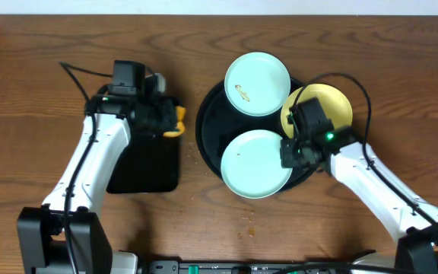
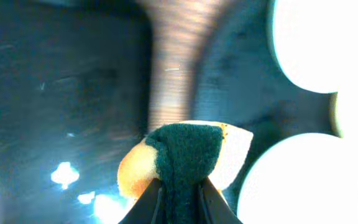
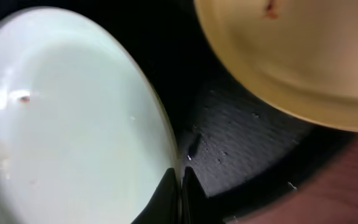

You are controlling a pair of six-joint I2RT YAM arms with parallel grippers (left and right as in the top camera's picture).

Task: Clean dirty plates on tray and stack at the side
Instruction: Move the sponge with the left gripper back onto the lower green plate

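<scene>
Right gripper (image 3: 180, 177) nips aqua plate (image 3: 73, 124), yellow plate (image 3: 291, 50) close beside

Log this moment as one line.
left hand: holds sponge, by rectangular tray | right hand: pinches near aqua plate rim, on round tray | stack: not started

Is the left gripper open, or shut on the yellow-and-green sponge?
Shut: the left gripper pinches the yellow-and-green sponge by its green pad.

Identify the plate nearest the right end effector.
The front aqua plate, its rim in the right end effector; rear aqua plate and yellow plate lie farther.
</scene>
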